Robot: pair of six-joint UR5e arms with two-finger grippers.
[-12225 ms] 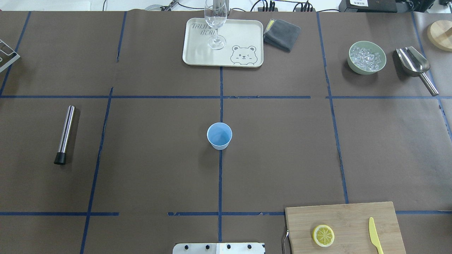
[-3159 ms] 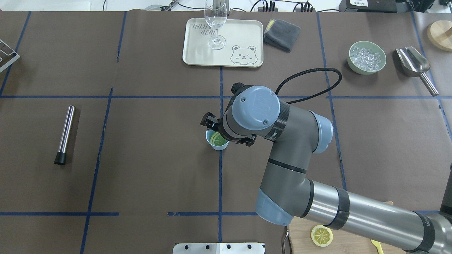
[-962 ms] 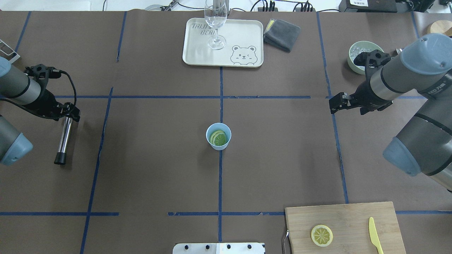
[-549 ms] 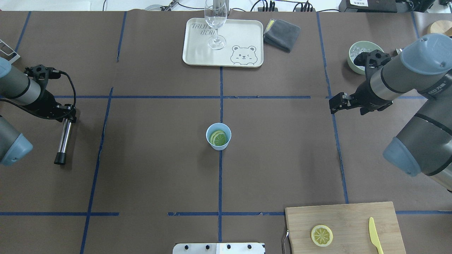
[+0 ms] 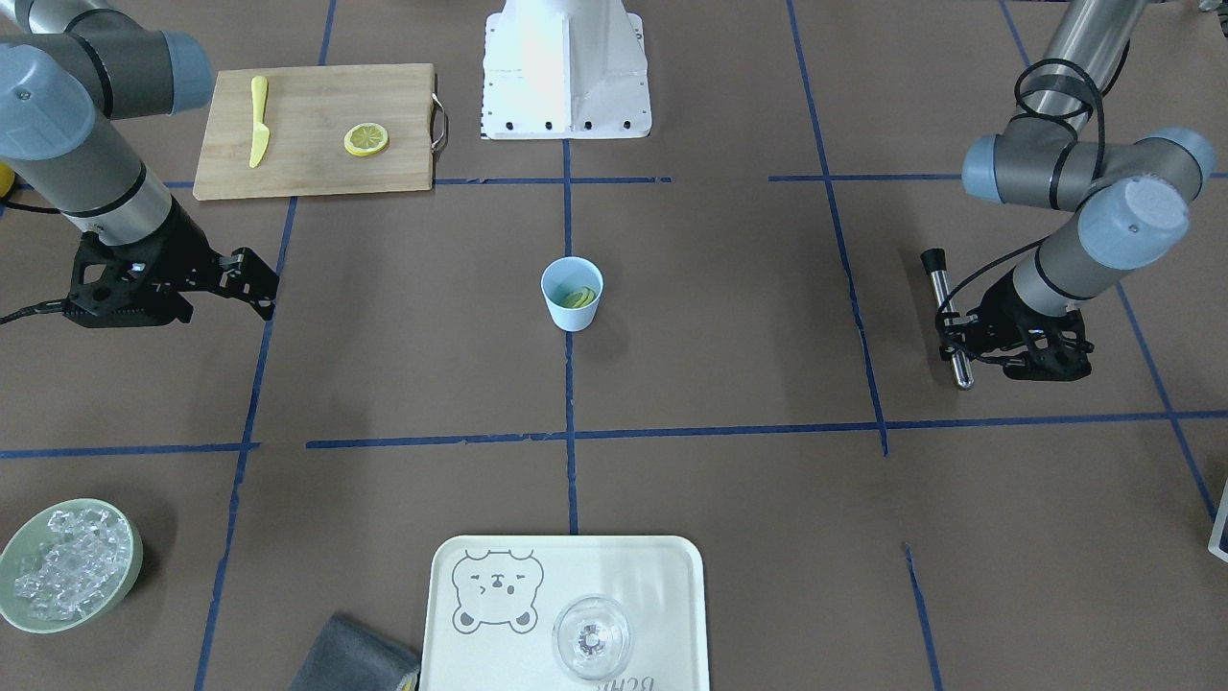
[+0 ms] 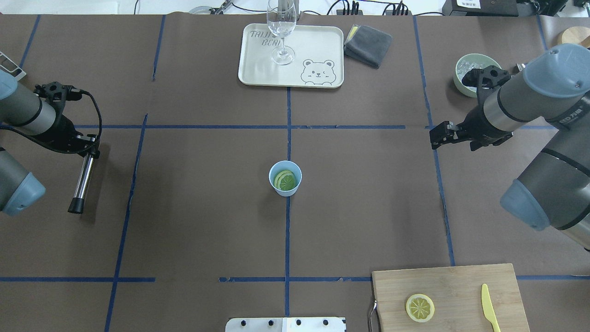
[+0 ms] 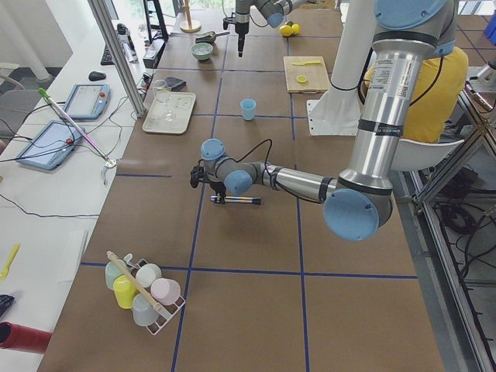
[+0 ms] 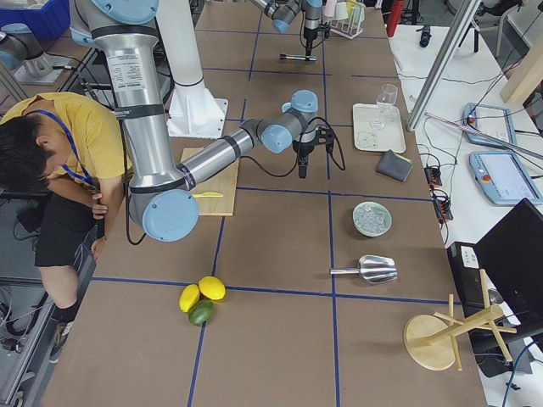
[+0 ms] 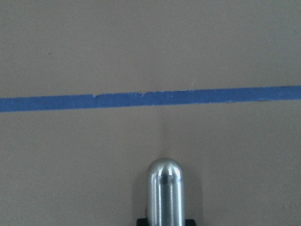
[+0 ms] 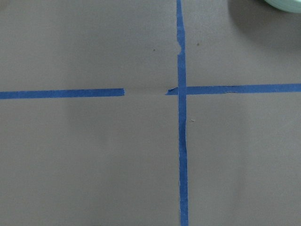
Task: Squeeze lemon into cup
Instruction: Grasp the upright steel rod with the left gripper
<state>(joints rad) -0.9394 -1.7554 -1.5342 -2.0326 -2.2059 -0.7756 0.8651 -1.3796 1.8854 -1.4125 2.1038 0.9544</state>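
Note:
The light blue cup [image 6: 285,186] stands at the table's centre and also shows in the front view [image 5: 572,312]. One lemon slice [image 6: 284,180] lies inside it. A second slice [image 6: 420,308] lies on the cutting board [image 6: 461,281]. My left gripper [image 6: 91,148] is far left of the cup, shut on the upper end of a steel rod [image 6: 82,182], whose rounded tip shows in the left wrist view [image 9: 164,188]. My right gripper [image 6: 435,137] hovers open and empty, right of the cup, above blue tape.
A tray [image 6: 318,46] with a wine glass [image 6: 281,27] stands at the back. Beside it lies a grey cloth [image 6: 368,44]. A green bowl of ice [image 6: 465,69] is at the back right. A yellow knife [image 6: 489,308] lies on the board.
The right arm left the cup, the slice staying in it, and now holds still. In the last second the left gripper closed on the rod; the rod's black end shifted slightly.

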